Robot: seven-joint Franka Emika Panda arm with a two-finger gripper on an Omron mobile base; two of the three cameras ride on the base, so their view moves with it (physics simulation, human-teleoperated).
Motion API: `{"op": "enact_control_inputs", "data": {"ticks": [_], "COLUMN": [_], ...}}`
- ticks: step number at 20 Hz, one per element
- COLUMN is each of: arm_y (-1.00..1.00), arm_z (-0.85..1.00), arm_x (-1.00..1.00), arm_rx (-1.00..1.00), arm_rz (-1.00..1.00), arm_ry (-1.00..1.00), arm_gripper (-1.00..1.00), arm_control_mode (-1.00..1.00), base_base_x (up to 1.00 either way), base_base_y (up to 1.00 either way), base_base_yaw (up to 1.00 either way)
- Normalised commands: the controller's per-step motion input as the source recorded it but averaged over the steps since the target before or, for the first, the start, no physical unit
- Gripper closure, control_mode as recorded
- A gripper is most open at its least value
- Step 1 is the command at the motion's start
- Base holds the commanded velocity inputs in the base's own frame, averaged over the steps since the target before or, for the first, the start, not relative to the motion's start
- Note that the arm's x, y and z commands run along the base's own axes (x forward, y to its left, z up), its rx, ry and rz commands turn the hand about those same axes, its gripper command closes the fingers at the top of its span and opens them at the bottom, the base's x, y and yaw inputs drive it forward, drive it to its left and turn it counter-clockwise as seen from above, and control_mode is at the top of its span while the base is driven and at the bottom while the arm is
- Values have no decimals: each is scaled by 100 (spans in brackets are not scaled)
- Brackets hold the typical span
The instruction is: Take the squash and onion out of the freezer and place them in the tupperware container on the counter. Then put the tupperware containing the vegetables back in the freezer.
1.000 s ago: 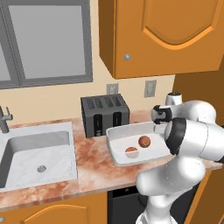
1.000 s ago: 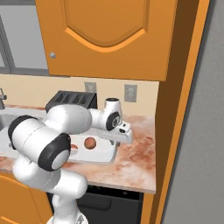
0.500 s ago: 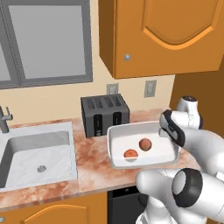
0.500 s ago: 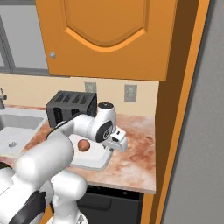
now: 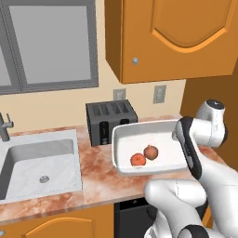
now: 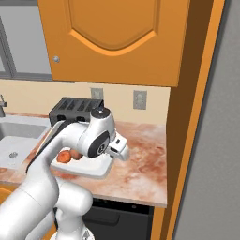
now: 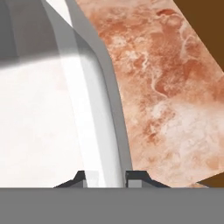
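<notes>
1. Left base view, from the left: sink (image 5: 42, 162), toaster (image 5: 110, 122), then the tupperware container (image 5: 148, 149) held just above the counter (image 5: 97, 174), two vegetables inside.
2. Hand view: your gripper (image 7: 105, 177) is clenched on the container's right rim.
3. Lift level, slowly, so nothing rolls.

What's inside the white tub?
Two small round reddish vegetables lie touching on the floor of the white rectangular plastic tub. The robot's white arm covers the tub's right end, so anything there is hidden.
</notes>
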Motion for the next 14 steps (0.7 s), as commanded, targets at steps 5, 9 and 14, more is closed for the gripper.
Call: {"op": "enact_control_inputs", "data": {"ticks": [5, 9, 14], "arm_y": [6, 15, 7], "arm_z": [67, 77, 64], "arm_x": [-6, -2, -36], "arm_rx": [8, 7, 10], "arm_rz": [-8, -10, -9], "arm_ry": [1, 7, 16], "arm_gripper": [100, 100, 100], "arm_control_mode": [-100, -100, -100], "base_base_x": [0, 0, 0], "base_base_y": [0, 0, 0], "base_base_yaw": [0, 0, 0]}}
